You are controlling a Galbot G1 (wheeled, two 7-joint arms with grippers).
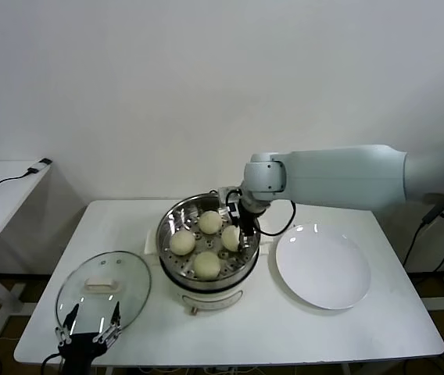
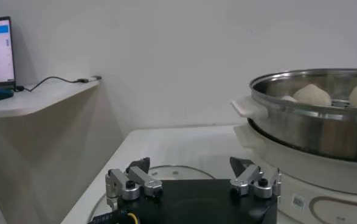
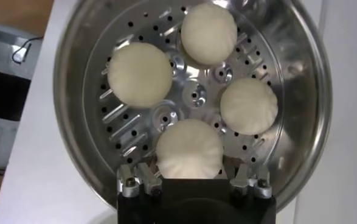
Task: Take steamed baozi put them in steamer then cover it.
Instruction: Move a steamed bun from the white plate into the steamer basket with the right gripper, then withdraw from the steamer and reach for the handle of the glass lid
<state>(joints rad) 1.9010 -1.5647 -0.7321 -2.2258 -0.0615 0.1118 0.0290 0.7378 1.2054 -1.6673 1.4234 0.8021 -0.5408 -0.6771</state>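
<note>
With four buns (image 3: 189, 148) lying in the steamer (image 1: 177, 219), the right gripper (image 3: 190, 181) was seen spread around the last; the left gripper (image 1: 89, 319), spread wide, was poised near the lid (image 1: 128, 273), judged next.

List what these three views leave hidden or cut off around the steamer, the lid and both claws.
- Right claw: in the right wrist view its fingertips stand either side of the nearest baozi; contact cannot be told.
- Glass lid: in the left wrist view mostly hidden behind the open left claw.
- Steamer: cut off by the left wrist view's edge; only two buns peek over the rim.
- Plate: seen only in the head view.
</note>
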